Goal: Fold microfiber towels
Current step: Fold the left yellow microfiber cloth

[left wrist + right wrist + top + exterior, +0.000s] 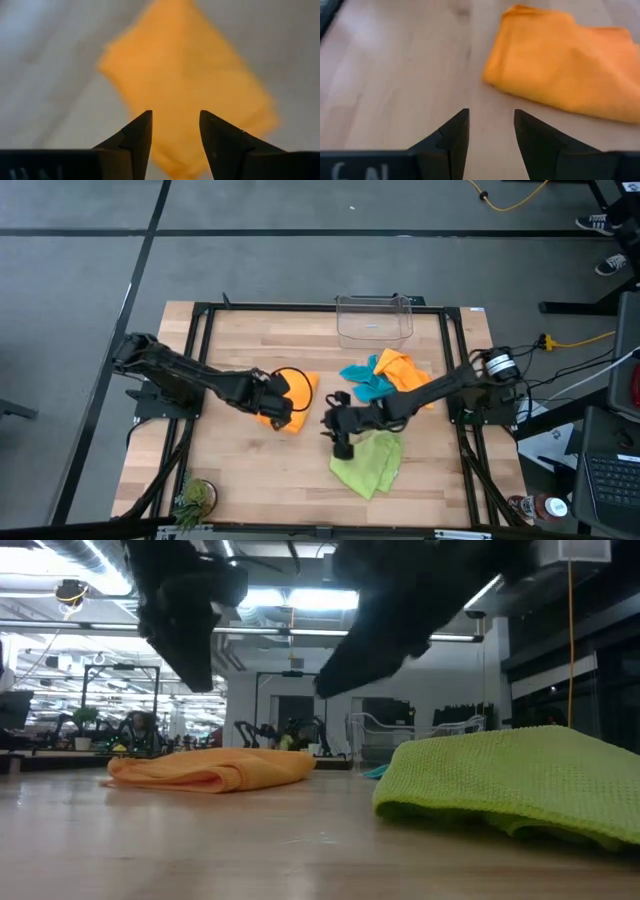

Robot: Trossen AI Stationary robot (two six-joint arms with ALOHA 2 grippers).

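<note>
One folded orange towel (290, 395) lies seemingly diagonal beneath the open left claw (175, 132).

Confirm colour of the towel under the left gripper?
Orange. The folded towel lies below the open left gripper; the left wrist view shows it best.

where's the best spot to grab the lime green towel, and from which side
Probably a corner at its open edge, coming straight down from above. The lime green towel lies nearly flat on the table, so a flat side approach would only push it. The right gripper hangs open by its left edge, with bare wood on that side, so that edge looks easiest.
</note>
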